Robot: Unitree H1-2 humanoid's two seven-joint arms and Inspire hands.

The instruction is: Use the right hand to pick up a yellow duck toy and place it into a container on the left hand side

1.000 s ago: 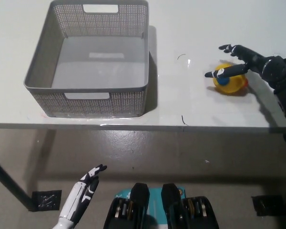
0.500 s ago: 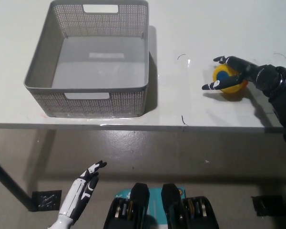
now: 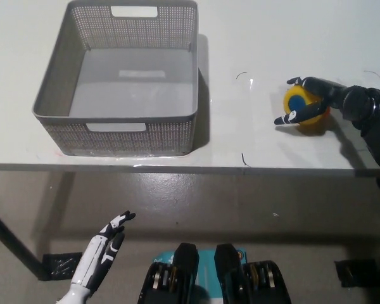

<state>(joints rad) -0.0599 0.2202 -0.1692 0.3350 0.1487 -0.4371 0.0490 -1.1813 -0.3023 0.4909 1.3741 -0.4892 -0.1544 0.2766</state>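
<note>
The yellow duck toy (image 3: 302, 105), with a blue patch on top, stands on the white table (image 3: 253, 50) at the right. My black right hand (image 3: 322, 100) reaches in from the right edge. Its fingers (image 3: 290, 116) are spread open at the duck's near and far sides and don't grip it. The duck still rests on the tabletop. The grey mesh basket (image 3: 114, 118), with nothing inside, sits on the table's left part. My white left hand (image 3: 103, 251) hangs below the table's front edge at the lower left, its fingers apart and holding nothing.
The table's front edge (image 3: 190, 167) runs across the middle of the view, with grey floor below it. Bare tabletop lies between the basket and the duck. A dark table leg (image 3: 9, 244) slants down at the lower left.
My right hand has come down around the duck, and the duck has turned so its blue patch faces up. The left hand has risen slightly.
</note>
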